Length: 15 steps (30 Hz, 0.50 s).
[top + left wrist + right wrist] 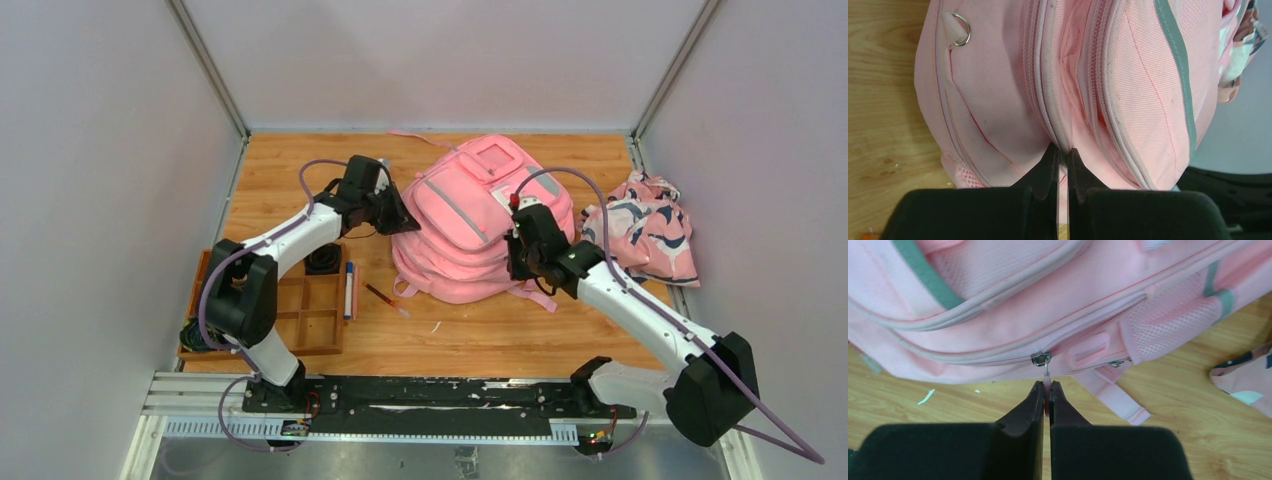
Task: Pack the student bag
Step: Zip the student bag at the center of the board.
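Pink fabric with grey trim, the student bag [470,225] lies flat on the wooden tabletop [500,340] at the centre of the top view. A square patch [494,158] sits at its upper end, its print too small for us to read. We see the left tool [1062,150] pinched tight on a fold of the bag between two zip lines, and the right tool [1046,386] closed on the zipper pull [1042,360].

Wooden table [500,335], student bag [470,230], patterned cloth [645,235], tray [300,318], pen [385,298]
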Motion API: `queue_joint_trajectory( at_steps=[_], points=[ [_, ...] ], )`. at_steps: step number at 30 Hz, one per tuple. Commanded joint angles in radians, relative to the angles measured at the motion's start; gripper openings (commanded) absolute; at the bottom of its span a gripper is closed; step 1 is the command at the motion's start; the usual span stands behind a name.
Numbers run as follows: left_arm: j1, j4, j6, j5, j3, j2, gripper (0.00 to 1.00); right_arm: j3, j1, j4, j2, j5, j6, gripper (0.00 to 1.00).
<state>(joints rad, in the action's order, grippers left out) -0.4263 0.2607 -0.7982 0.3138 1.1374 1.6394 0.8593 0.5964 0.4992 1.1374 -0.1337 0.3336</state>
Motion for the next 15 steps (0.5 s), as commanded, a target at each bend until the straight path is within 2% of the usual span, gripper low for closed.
queue_joint_trajectory(
  at_steps=[1,6,11,15],
  points=[
    [0.047,0.055,0.187,0.012,0.038,0.017,0.0,0.009,-0.12,0.111,-0.016,-0.104,-0.075,0.0],
    [0.062,0.034,0.229,0.023,0.03,0.007,0.0,0.027,-0.269,0.081,0.015,-0.053,-0.087,0.0],
    [0.074,0.069,0.277,0.029,0.06,0.017,0.0,0.046,-0.37,0.069,0.087,-0.045,-0.102,0.0],
    [0.08,0.06,0.278,0.032,0.054,0.012,0.0,0.043,-0.432,0.062,0.121,0.023,-0.097,0.0]
  ],
)
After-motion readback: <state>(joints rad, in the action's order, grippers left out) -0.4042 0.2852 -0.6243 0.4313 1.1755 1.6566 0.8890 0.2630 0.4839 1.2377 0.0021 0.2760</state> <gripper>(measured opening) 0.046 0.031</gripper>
